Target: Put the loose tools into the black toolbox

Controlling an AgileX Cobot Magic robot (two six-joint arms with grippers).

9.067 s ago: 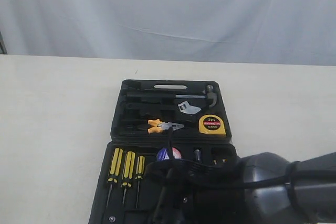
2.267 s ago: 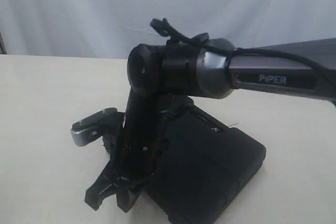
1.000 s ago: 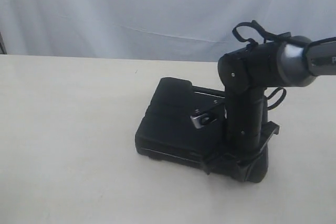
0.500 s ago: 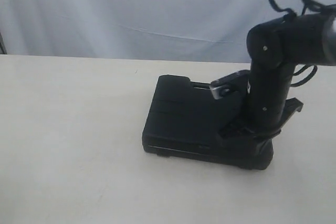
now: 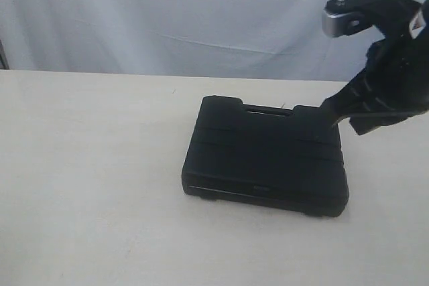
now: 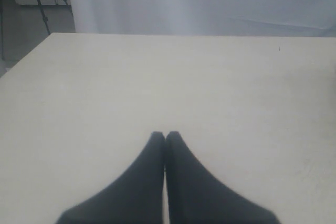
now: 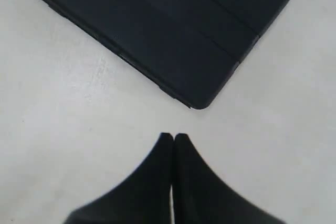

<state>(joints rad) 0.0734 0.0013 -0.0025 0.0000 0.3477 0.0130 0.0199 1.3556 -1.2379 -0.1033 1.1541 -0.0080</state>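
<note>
Exterior view whole closed black toolbox (image 5: pixel 265 159), right wrist one corner

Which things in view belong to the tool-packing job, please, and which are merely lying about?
Job: black toolbox, closed; right tool, shut, empty. No loose tools visible.
Just there: table; white curtain; tripod; left tool, shut over the table.
</note>
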